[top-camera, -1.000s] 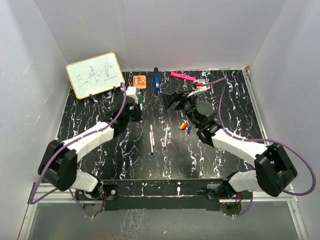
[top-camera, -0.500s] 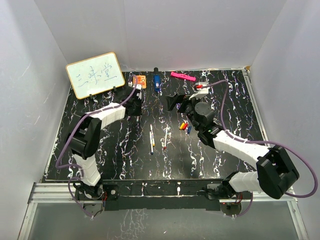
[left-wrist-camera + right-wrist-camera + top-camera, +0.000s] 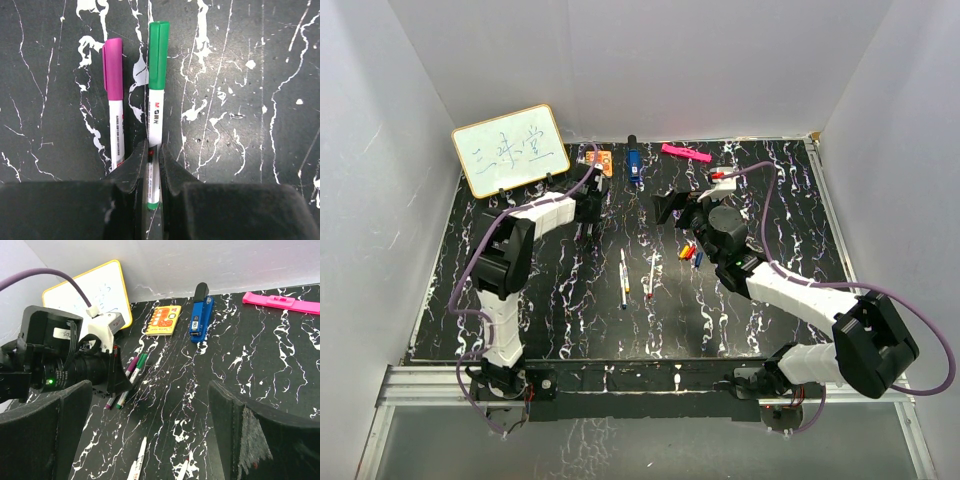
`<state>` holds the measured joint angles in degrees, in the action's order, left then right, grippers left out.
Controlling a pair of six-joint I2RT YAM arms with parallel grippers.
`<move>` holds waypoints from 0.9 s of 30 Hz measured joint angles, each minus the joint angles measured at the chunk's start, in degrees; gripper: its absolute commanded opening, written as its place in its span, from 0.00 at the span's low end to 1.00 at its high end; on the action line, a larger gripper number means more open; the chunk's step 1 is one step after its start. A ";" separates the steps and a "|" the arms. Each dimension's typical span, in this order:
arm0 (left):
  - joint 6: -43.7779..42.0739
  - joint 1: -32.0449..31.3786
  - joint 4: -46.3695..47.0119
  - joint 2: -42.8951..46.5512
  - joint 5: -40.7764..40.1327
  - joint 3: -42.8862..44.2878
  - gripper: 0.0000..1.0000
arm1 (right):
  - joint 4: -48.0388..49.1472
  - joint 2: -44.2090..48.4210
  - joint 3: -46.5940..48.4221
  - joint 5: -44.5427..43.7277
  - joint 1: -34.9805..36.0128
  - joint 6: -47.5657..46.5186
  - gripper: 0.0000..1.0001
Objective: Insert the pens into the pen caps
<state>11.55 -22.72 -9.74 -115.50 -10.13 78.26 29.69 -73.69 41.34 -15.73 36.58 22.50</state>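
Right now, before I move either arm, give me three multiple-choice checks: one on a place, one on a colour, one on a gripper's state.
1. The purple-capped pen lies: A) beside the green-capped pen, parallel; B) crossed over it; C) standing on end.
2. Cap colour of the pen in the left gripper: A) red; B) green; C) blue.
3. The right gripper is: A) shut on a cap; B) shut, empty; C) open, empty.
Answers: 1 A, the left wrist view shows them side by side; 2 B, the fingers pinch the white barrel below a green cap; 3 C, its fingers stand wide with nothing between.
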 measured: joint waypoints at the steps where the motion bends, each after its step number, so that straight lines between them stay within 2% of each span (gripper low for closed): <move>1: -0.04 0.02 -0.35 -0.57 -0.24 0.50 0.06 | -0.07 0.00 0.00 -0.11 0.00 -0.02 0.98; 11: 0.00 0.02 -2.62 -1.75 -1.27 1.90 0.09 | -1.27 0.00 0.00 -0.79 0.00 -0.11 0.98; 18: -0.11 0.02 -3.89 -1.64 -1.70 2.67 0.18 | -1.29 -0.28 0.00 -1.11 0.00 -0.07 0.98; 27: -0.02 0.02 -4.39 -0.24 -2.51 3.93 0.20 | -2.43 -0.94 0.00 -1.11 0.00 0.02 0.98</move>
<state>11.53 -22.70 -14.13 -115.74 -12.64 82.19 27.27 -74.63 41.34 -16.84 36.58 22.52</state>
